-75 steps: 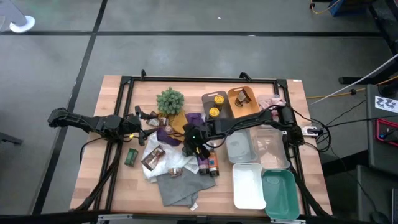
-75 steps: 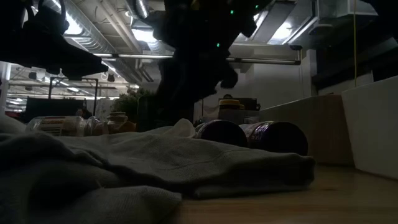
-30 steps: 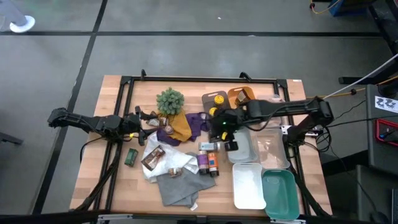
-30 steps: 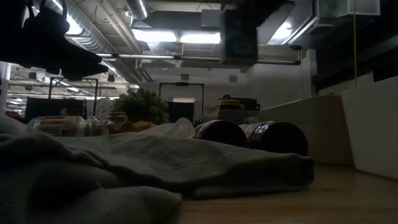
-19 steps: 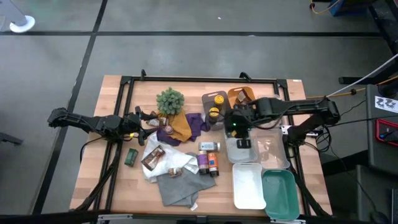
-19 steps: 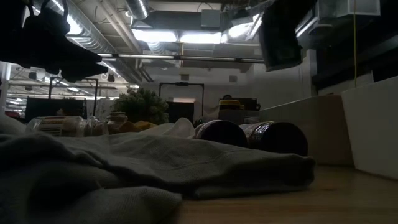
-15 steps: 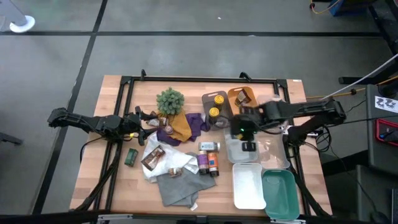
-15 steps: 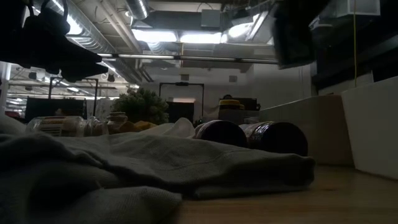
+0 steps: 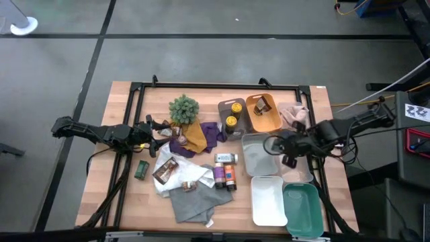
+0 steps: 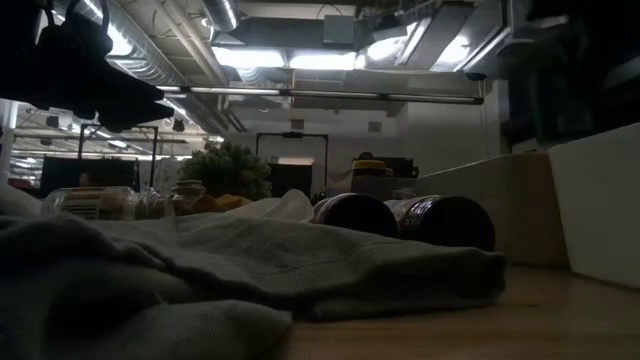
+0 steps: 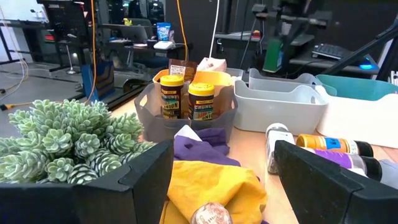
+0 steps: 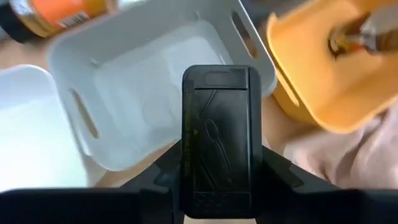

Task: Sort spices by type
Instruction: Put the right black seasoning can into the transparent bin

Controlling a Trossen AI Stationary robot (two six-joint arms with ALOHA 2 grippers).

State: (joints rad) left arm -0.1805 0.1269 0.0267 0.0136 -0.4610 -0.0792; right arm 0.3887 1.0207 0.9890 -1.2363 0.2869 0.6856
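Wooden table top, pale planks, edged by a black metal frame; grey floor around it. Level view across it: ceiling lights, ducts and dim shelving beyond.

Trays, right half of the table: dark grey tray holding two yellow-topped tins; orange tray with a brown packet inside; pale grey tray, a clear tray just beside it; white tray and teal tray nearest the front edge.

Clutter, table centre: small bushy green plant; mustard cloth and purple cloth overlapping beside it; grey cloth spread toward the front, white cloth next to it; pink cloth beside the orange tray.

Spices still loose: green tin lying apart on bare wood; brown foil packet on the white cloth; white-capped jar on its side; two short bottles side by side, a purple-labelled and an orange-labelled one, just below the jar. The grey cloth fills the foreground of the level view and hides much of the table behind it.

Left gripper: raised, beside the plant, fingers spread wide with nothing between them, mustard cloth and a small round-topped item directly ahead.

Right gripper: above the seam of the pale grey and clear trays, fingers partly closed, clamped on a flat black rectangular container with a spoon outline on its face.
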